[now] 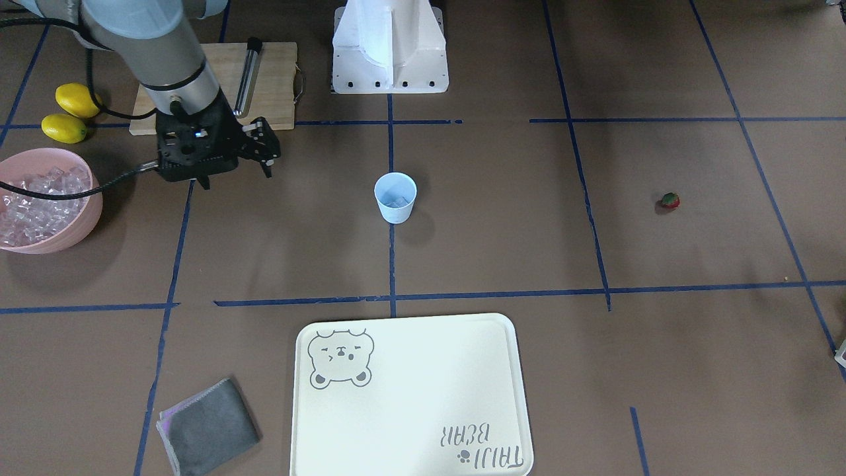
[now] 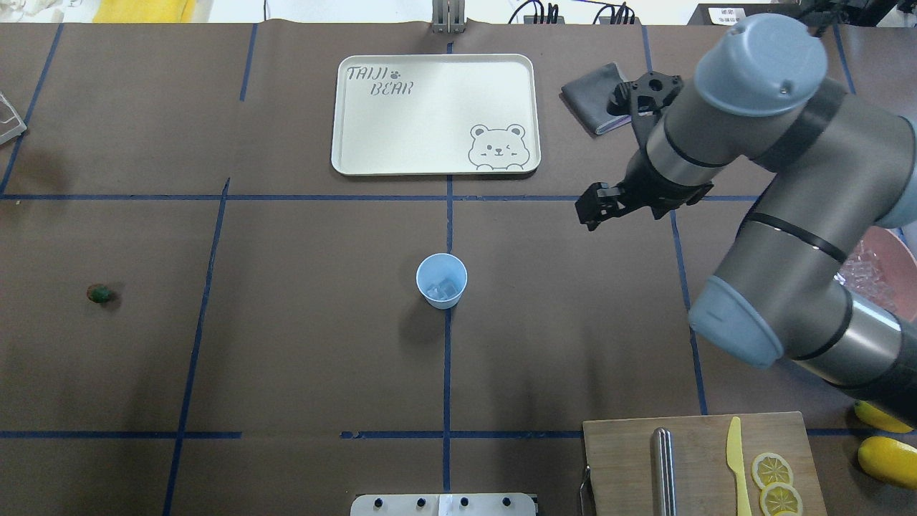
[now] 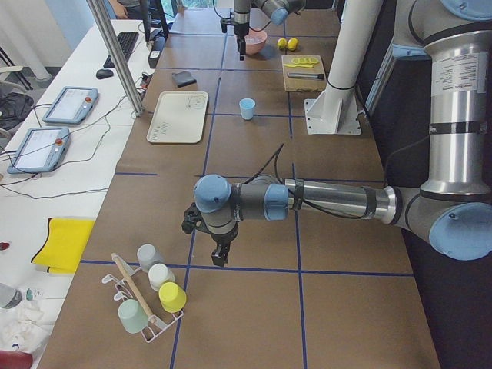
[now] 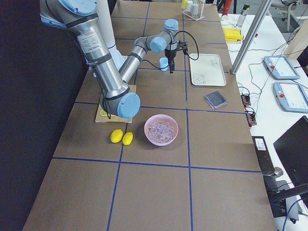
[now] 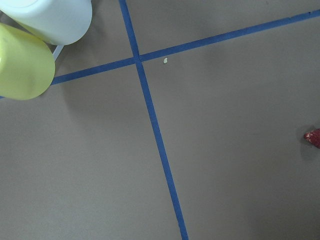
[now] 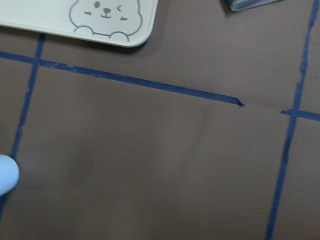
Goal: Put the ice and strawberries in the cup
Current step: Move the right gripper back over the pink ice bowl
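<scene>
The pale-blue cup [image 1: 395,196] stands upright at the table's middle, also in the overhead view [image 2: 441,279], with a few ice cubes [image 2: 443,289] inside. Many more ice cubes [image 1: 36,201] fill the pink bowl [image 1: 76,231]. The red strawberry [image 1: 670,200] lies alone on the robot's far left, also at the left wrist view's right edge [image 5: 314,137]. My right gripper [image 1: 266,149] hovers open and empty between bowl and cup, and shows in the overhead view [image 2: 591,208]. My left gripper [image 3: 219,257] shows only from the side; I cannot tell its state.
A cream bear tray [image 1: 410,390] and a grey cloth [image 1: 208,426] lie on the far side. A cutting board [image 2: 695,459] with a knife and lemon slices, and two lemons [image 1: 73,112], sit near the bowl. A rack of cups [image 3: 146,300] stands by the left gripper.
</scene>
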`<control>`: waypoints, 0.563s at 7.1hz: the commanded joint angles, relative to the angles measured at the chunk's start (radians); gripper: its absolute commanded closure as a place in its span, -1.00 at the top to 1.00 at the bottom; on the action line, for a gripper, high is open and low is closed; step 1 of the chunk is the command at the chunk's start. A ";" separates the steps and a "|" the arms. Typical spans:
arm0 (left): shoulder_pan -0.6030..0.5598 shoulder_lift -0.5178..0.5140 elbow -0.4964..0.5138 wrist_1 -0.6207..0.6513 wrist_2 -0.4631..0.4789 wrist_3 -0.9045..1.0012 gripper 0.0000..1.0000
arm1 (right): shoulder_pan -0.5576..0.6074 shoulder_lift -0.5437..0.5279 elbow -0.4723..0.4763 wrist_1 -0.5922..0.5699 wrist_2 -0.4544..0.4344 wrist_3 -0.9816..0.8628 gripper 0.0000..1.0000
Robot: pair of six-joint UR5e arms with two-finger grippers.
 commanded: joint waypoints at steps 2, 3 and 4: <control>0.000 0.001 0.000 0.000 0.000 0.000 1.00 | 0.167 -0.240 0.099 0.001 0.093 -0.294 0.97; -0.001 0.001 0.000 0.000 0.000 0.000 1.00 | 0.219 -0.286 0.099 0.001 0.125 -0.379 0.97; -0.001 0.001 0.000 0.002 0.000 0.000 1.00 | 0.274 -0.325 0.099 0.001 0.163 -0.453 0.97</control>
